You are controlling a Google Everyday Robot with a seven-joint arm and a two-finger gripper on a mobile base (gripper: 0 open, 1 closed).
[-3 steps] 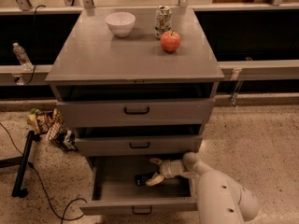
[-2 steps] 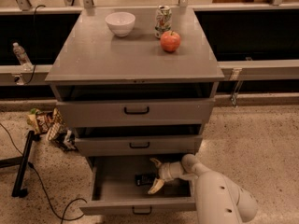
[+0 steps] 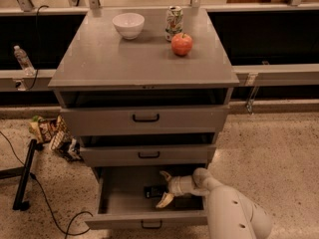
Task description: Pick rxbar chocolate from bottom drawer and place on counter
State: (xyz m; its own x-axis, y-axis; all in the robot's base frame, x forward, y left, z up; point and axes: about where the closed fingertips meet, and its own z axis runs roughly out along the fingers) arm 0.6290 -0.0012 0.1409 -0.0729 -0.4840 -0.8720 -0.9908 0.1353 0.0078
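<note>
The bottom drawer point(image 3: 119, 205) is pulled out at the foot of the grey cabinet. Inside it lies the rxbar chocolate point(image 3: 153, 191), a small flat black bar, near the drawer's middle. My gripper point(image 3: 164, 189) reaches into the drawer from the right on a white arm, open, its pale fingers point(image 3: 165, 200) spread just right of the bar, one behind and one in front. The counter point(image 3: 114, 59) is the flat grey top of the cabinet.
On the counter stand a white bowl point(image 3: 128, 25), a soda can point(image 3: 174, 22) and a red apple point(image 3: 182, 44). The two upper drawers point(image 3: 145, 117) are slightly ajar. Snack bags point(image 3: 50, 133) and a black stand with cables point(image 3: 25, 176) lie on the floor at left.
The gripper has lowered and shifted slightly left, toward the black bar, with its fingers spread around the bar's right end. The bar has not moved.
</note>
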